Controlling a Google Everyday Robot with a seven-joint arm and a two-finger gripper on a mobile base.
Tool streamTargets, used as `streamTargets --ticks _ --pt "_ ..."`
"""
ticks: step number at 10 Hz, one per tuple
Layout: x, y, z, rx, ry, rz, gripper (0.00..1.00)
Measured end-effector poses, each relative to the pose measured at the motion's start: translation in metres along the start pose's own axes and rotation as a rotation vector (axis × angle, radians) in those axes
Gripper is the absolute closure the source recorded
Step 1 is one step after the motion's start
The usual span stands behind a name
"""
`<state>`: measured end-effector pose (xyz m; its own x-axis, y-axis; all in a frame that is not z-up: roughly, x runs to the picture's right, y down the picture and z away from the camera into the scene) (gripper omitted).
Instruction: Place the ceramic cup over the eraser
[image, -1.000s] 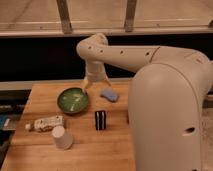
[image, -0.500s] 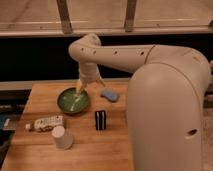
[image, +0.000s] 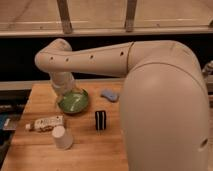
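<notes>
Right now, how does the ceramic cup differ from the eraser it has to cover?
The ceramic cup is plain white; the eraser is black with white stripes. The cup is round and tapered, the eraser a flat-sided block. The cup is bigger than the eraser. Both stand on the wooden table, apart; the end effector hangs open over the green bowl.

pincer (image: 61, 96) over left rim of bowl (image: 86, 106), cup (image: 62, 137) front-left of eraser (image: 100, 120), packet (image: 46, 123) behind cup
</notes>
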<state>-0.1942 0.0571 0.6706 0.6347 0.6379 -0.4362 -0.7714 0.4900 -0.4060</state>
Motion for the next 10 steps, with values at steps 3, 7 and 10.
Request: streamTargets --ticks 3,7,10 --pt "0.015 0.058 -0.003 -0.01 0.002 -0.13 0.21" --pt "0.019 0.067 -0.002 -0.003 0.007 -0.155 0.21" --pt "0.026 0.063 0.009 -0.029 0.009 -0.135 0.21"
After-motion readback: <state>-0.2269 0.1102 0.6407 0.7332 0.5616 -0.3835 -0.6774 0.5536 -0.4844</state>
